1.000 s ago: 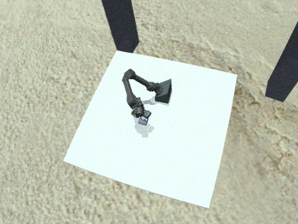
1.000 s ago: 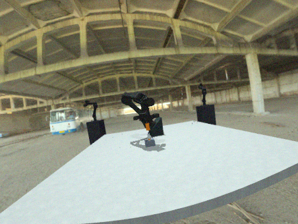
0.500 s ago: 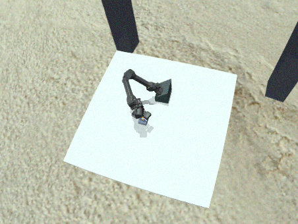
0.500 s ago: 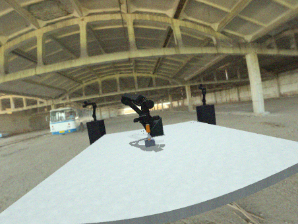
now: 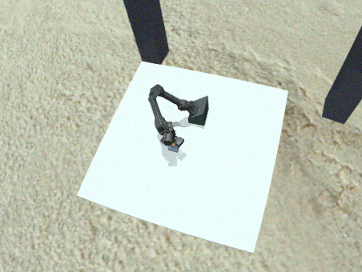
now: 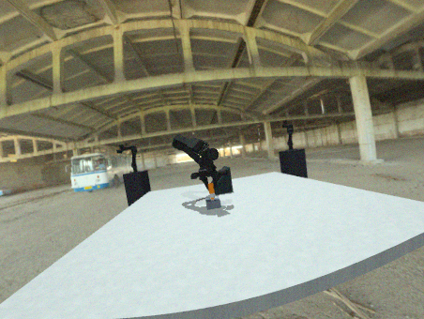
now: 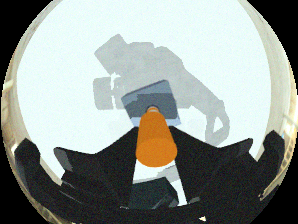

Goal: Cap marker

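Item: orange cap (image 7: 156, 141), grasped in the clenched claw (image 7: 154, 163), held vertical directly over the holder block (image 6: 213, 204) so its bore lines up with the marker (image 7: 153, 108) standing in it. Cap appears to sit at or on the marker tip; whether it is fully seated cannot be told. Block rests mid-surface (image 6: 291, 225), near the arm's base (image 5: 199, 110). Pressing-down judged under way.
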Motion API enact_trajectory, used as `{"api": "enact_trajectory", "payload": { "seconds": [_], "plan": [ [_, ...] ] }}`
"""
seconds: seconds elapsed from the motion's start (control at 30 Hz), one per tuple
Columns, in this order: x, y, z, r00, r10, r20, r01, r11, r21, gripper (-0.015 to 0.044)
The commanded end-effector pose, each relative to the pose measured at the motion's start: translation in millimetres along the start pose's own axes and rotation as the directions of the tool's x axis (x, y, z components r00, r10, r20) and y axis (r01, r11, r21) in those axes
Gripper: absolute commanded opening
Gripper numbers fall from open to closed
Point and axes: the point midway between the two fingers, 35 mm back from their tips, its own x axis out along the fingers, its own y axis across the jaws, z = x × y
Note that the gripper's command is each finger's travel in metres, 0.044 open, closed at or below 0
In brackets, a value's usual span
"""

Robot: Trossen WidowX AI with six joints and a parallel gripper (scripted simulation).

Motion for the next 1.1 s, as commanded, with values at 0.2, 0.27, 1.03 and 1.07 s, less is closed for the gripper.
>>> {"api": "enact_trajectory", "payload": {
  "seconds": [0.2,0.27,1.03,1.07],
  "plan": [
    [15.9,-1.9,-0.6,1.0,-0.007,0.001,0.007,1.0,-0.003,0.0],
    [17.0,-2.0,-0.7,1.0,-0.008,0.001,0.008,1.0,-0.003,0.0],
    [16.4,-1.8,-0.8,1.0,-0.004,0.0,0.004,1.0,0.002,0.0368],
    [16.4,-1.8,-0.8,1.0,-0.004,0.0,0.004,1.0,0.002,0.0394]
  ]
}}
